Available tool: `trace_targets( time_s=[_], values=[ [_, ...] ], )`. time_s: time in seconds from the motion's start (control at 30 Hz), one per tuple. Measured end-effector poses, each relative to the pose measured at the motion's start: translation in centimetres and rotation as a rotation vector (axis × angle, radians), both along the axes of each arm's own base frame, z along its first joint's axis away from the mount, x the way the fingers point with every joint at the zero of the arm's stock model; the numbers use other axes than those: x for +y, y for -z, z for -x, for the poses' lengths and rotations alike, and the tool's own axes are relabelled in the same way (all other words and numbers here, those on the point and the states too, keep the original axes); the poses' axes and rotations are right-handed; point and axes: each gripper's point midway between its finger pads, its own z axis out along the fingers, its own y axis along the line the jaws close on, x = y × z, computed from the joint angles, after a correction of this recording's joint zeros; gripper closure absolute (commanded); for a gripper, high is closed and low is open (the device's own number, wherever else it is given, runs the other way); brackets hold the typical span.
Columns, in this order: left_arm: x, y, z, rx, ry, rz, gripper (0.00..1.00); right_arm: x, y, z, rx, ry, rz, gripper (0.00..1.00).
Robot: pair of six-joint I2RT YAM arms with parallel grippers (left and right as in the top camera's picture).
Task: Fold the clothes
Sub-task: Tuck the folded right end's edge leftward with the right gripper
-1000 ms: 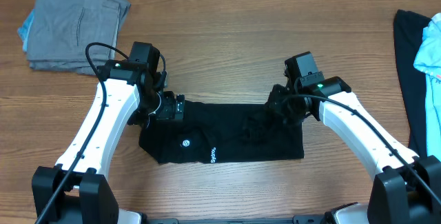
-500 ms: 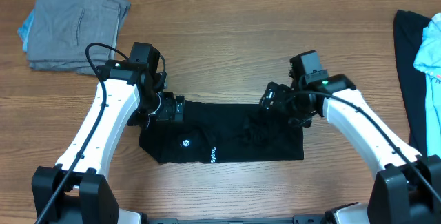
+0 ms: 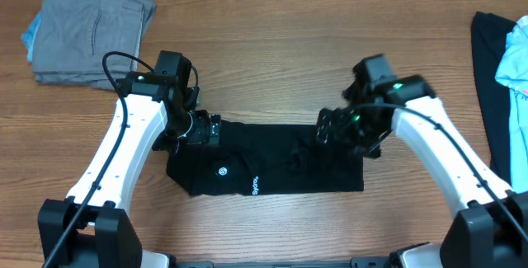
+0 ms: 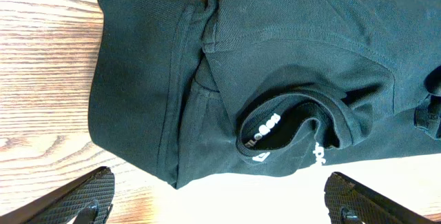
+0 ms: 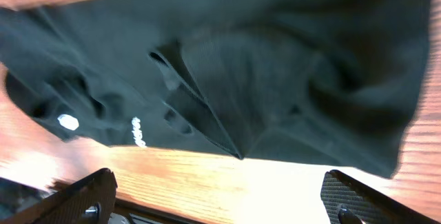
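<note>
Overhead, your wooden table (image 3: 272, 45) filled the view. The black short-sleeved shirt (image 3: 272, 169) lay across its middle near the front edge, bunched into a rough wide band with creases toward its right half. A folded grey garment (image 3: 91, 29) sat in the far left corner, well apart from the shirt, with a sliver of light blue fabric (image 3: 30, 37) showing beneath its left side. At the right edge you had another black garment (image 3: 485, 78) with a light blue garment (image 3: 516, 62) over it, both cut off by the frame.

Your left gripper (image 3: 200, 128) hung at the shirt's upper left corner, released. In the left wrist view its fingers (image 4: 86, 195) stood wide apart with nothing between them, the collar and a folded sleeve lying below. Your right gripper (image 3: 337, 126) hung over the shirt's upper right part, also released. The somewhat blurred right wrist view showed its fingers (image 5: 89, 193) spread wide above rumpled cloth, holding none of it.

A small round white logo (image 3: 223, 171) marked the shirt's left half, with small white lettering (image 3: 255, 185) just beside it.
</note>
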Motion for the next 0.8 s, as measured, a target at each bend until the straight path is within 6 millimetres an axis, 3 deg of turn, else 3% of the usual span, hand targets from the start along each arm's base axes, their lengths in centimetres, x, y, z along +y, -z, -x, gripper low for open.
trace_targets(
  time_s=[0.17,0.27,0.47,0.6,0.67,0.8],
  values=[
    [0.0,0.0,0.1,0.002,0.000,0.000,0.00,1.4,3.4,2.3,0.030,-0.055,-0.018,0.06],
    [0.0,0.0,0.0,0.002,0.000,0.000,0.00,2.4,4.8,2.5,0.007,-0.067,-0.047,0.06],
    [0.0,0.0,0.2,0.009,0.000,-0.002,0.00,4.2,5.4,1.1,-0.075,-0.048,-0.067,0.06],
    [0.0,0.0,0.2,0.010,0.000,-0.002,0.00,4.2,5.4,0.8,-0.087,-0.029,-0.053,0.06],
    [0.0,0.0,0.2,0.010,0.000,-0.002,0.00,3.9,5.9,0.6,-0.084,-0.017,-0.026,0.14],
    [0.0,0.0,0.2,0.010,0.000,-0.002,0.00,3.3,7.6,0.2,-0.067,0.000,0.026,0.62]
  ],
)
